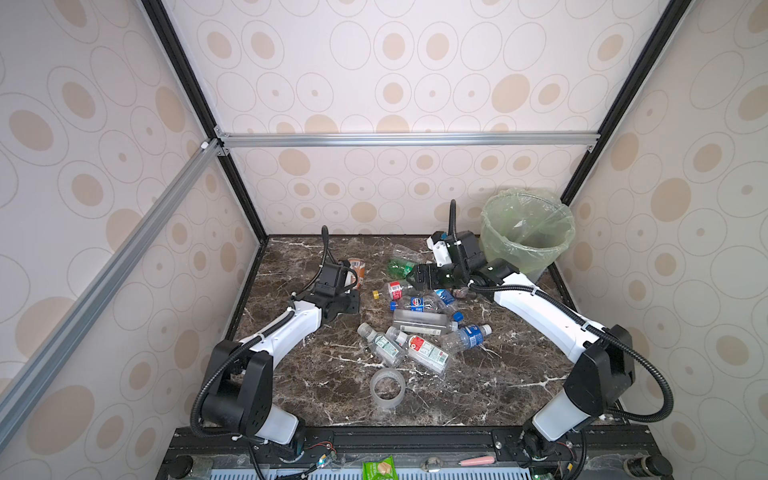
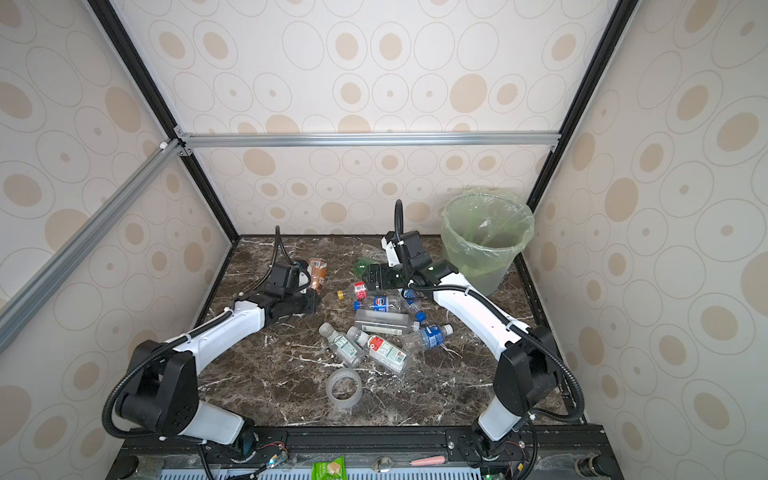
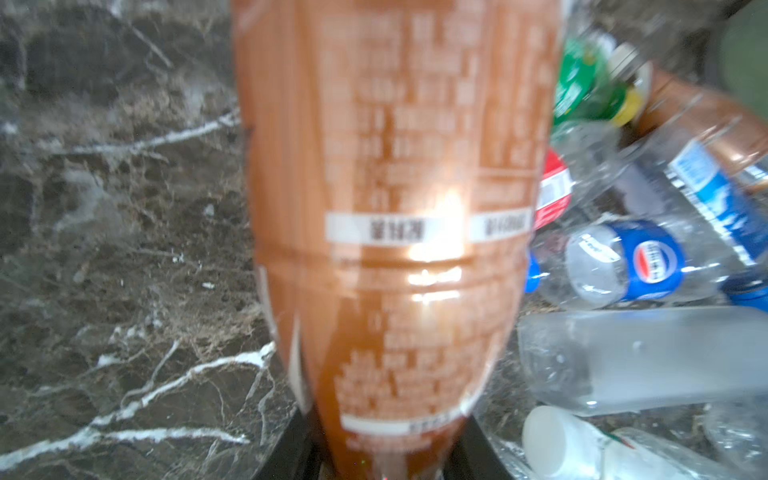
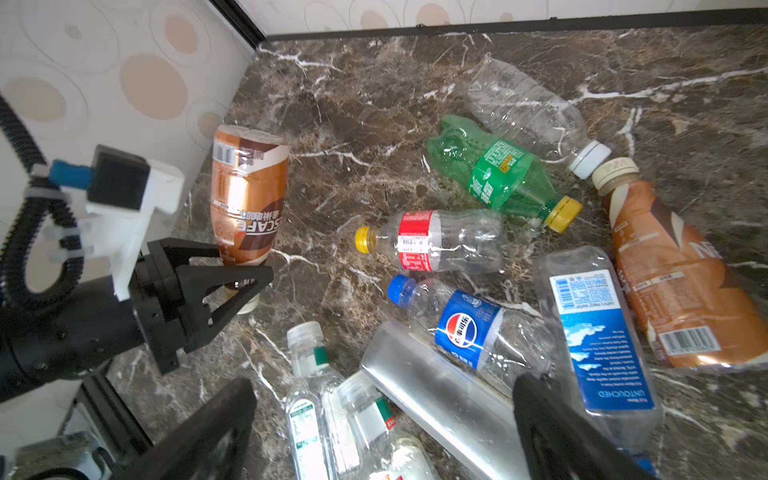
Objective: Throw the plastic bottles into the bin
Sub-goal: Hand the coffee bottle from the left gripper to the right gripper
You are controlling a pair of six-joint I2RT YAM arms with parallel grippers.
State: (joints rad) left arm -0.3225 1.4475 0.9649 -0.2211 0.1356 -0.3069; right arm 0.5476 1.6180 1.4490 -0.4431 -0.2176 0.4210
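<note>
The left tool is pinched on the neck of a brown plastic coffee bottle with a copper label. It holds the bottle cap down and base up, left of the heap on the dark marbled counter. The right tool is spread wide and empty above that heap of lying plastic bottles, clear, green and brown, mid-counter. The translucent grey round bin lined with a pale green bag stands in the far right corner, just behind the right arm and well apart from the held bottle.
</note>
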